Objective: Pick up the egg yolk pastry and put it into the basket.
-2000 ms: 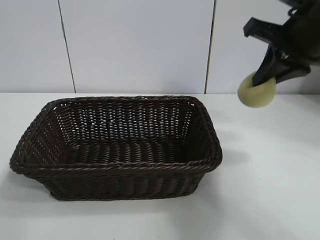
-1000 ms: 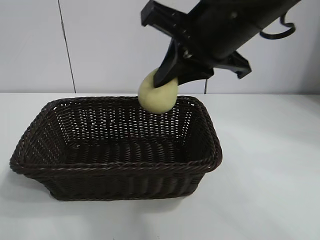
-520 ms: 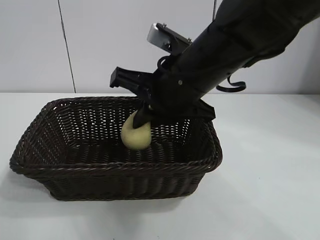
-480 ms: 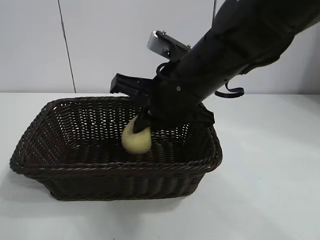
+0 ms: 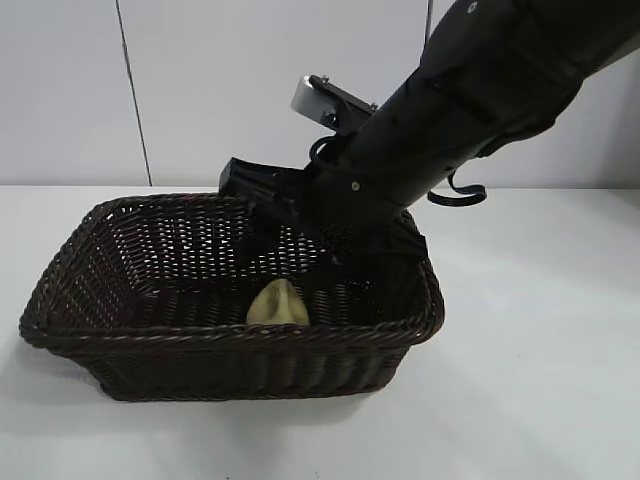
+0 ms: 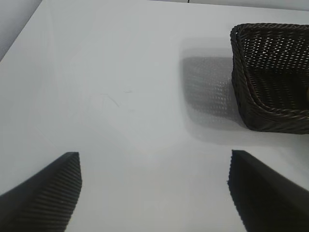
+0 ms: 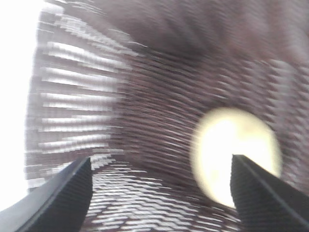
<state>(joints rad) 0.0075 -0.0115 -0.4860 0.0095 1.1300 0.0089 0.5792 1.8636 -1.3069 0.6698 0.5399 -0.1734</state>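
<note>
Inside the basket point(image 5: 90, 300) lies the egg yolk pastry point(image 5: 278, 305), right hand point(image 7: 159, 193) spread wide above.

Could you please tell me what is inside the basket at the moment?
The egg yolk pastry lies on the floor of the basket, near its front wall, released. The open right gripper reaches in above it. The front rim hides the pastry's underside.

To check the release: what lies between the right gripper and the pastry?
Nothing: the exterior view shows open air between the right gripper and the pastry in the basket.
</note>
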